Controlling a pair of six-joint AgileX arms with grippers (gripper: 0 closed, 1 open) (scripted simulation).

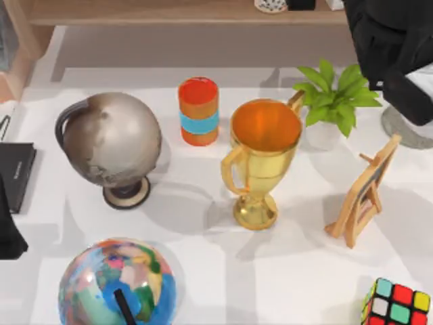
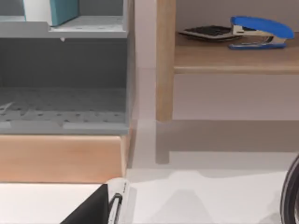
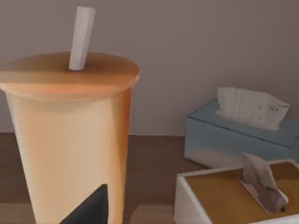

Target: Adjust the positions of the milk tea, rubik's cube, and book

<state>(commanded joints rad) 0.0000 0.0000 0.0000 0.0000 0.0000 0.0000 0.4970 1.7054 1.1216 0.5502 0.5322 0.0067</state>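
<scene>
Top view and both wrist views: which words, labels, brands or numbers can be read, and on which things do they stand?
None can be read.
Flat black book at the table's left edge: a faint pale line of print on its cover, too small to read.
Milk tea, rubik's cube, both tissue boxes: no print visible.

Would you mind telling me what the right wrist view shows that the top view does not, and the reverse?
Right wrist view: the milk tea with its straw, close up on a wooden surface beside two tissue boxes. Top view: the rubik's cube at the table's right front corner, a gold trophy, two globes and an orange cylinder. Shared: I can identify nothing in both.
</scene>
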